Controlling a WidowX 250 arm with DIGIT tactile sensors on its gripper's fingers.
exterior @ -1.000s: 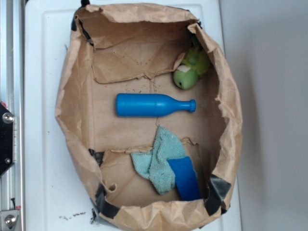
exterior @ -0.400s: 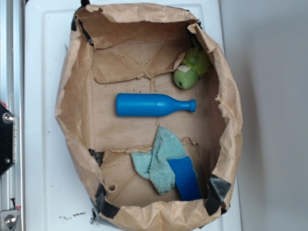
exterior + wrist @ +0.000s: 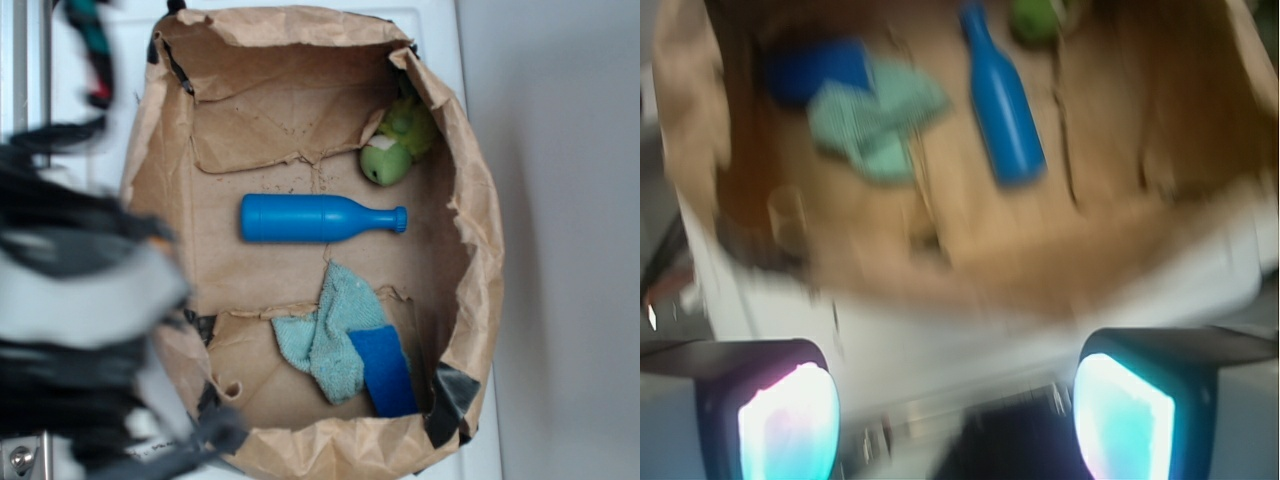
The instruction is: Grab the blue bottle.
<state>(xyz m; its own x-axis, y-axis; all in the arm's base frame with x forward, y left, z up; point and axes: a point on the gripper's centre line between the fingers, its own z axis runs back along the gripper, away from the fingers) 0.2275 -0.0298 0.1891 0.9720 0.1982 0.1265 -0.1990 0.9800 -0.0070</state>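
Note:
The blue bottle (image 3: 320, 218) lies on its side in the middle of the brown paper bag (image 3: 480, 230), cap pointing right. In the wrist view the blue bottle (image 3: 1002, 100) shows near the top, neck away from me. My gripper (image 3: 955, 425) is open, its two glowing fingertips wide apart with nothing between them, hovering outside the bag's near wall. In the exterior view my arm (image 3: 80, 300) is a dark motion-blurred mass at the left edge, left of the bag and well apart from the bottle.
A fuzzy teal cloth (image 3: 330, 335) and a flat dark-blue pad (image 3: 383, 372) lie in the bag's front right. A green plush toy (image 3: 398, 145) sits in the back right corner. The bag rests on a white surface (image 3: 90, 120); a metal rail (image 3: 20, 60) runs along the left.
My arm has swept into the exterior view from the left, covering the bag's left front wall. The bottle, cloth, pad and toy have not moved.

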